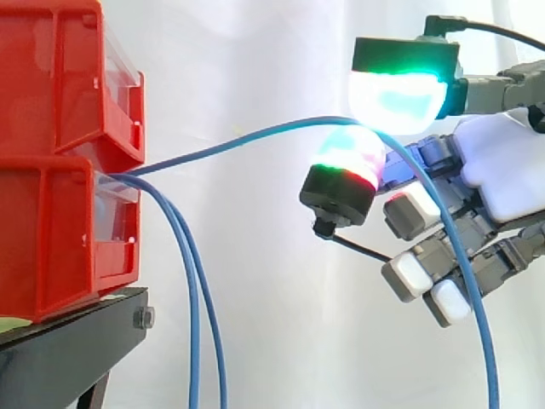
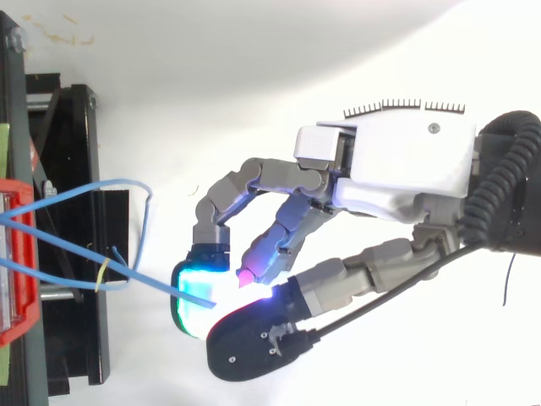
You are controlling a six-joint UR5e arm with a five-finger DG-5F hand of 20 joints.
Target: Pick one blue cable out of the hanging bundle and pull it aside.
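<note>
Several blue cables come out from between the stacked red bins [image 1: 51,94] at the left. One blue cable [image 1: 247,136] is drawn out to the right, away from the others, and runs between two glowing pads of my hand [image 1: 502,162]. Past the pads it drops down along the hand's other curled fingers. The upper fingertip [image 1: 400,98] glows green and white, the lower one [image 1: 349,158] cyan and red, and they pinch the cable. From above, the same cable [image 2: 165,285] reaches the cyan pad of the hand [image 2: 406,161]. The remaining cables [image 1: 194,324] hang straight down beside the bins.
The red bins [image 2: 17,254] rest on a black stand [image 1: 68,349] at the left edge. A yellow tie [image 2: 101,275] binds the cables near the stand [image 2: 76,169]. A white curtain lies behind everything.
</note>
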